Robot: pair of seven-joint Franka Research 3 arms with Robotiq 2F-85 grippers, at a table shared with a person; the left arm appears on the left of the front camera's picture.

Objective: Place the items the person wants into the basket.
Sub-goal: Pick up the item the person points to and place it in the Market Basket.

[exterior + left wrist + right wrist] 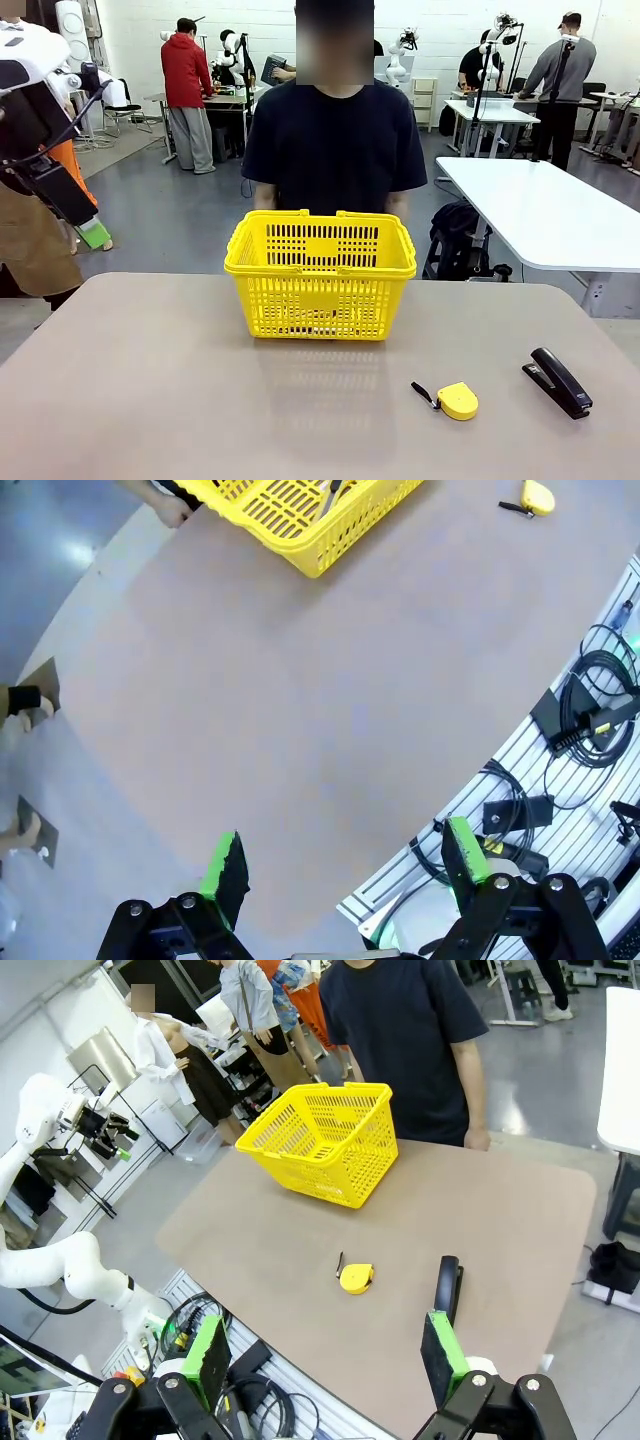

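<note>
Your left gripper [340, 865] hangs wide open and empty (high above the tabletop [330, 710]). The basket [300, 515] sits well ahead of it. Your right gripper [325, 1355] is spread empty too.

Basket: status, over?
Left gripper open, empty. Right gripper open, empty. Basket upright before the person. Nothing blocking.

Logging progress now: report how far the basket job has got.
Looks nearly done: the table carries just the tape measure and stapler, and something lies in the basket. Left gripper and right gripper are open and empty. Contents unclear.
</note>
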